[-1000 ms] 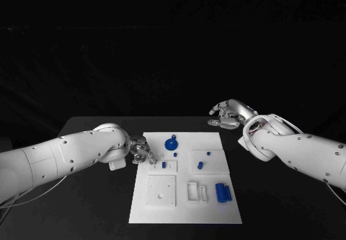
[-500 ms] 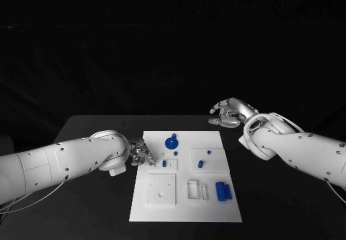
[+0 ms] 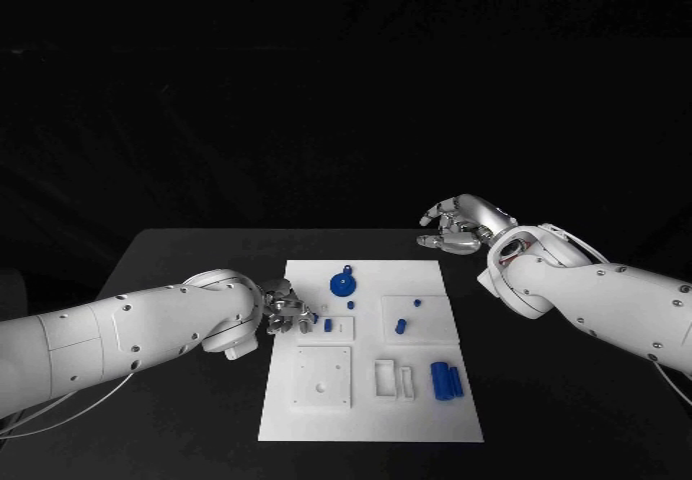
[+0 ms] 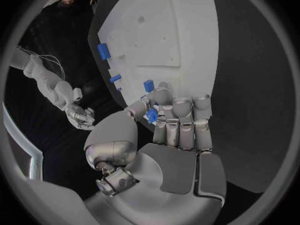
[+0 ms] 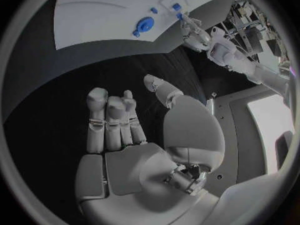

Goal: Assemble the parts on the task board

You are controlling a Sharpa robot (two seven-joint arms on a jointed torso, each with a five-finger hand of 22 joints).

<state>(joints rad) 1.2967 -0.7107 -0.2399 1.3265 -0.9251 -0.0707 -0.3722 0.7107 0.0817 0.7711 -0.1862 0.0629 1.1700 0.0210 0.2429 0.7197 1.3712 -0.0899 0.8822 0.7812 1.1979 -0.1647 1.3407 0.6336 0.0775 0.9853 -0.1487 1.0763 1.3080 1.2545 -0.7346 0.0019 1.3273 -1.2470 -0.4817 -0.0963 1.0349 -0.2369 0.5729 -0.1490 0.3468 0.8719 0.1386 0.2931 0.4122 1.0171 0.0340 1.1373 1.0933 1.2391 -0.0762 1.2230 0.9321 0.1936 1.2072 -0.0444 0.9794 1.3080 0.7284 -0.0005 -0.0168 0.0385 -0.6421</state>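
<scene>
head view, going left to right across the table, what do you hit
left hand → round blue part → blue peg → pair of blue blocks → right hand

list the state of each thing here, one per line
left robot hand: at the left edge of the task board, pinching a small blue part
right robot hand: over the black table beyond the board's far right corner, fingers apart, holding nothing
task board: flat on the table
round blue part: lying on the board's far end
two blue cylinders: lying side by side near the board's right edge
</scene>
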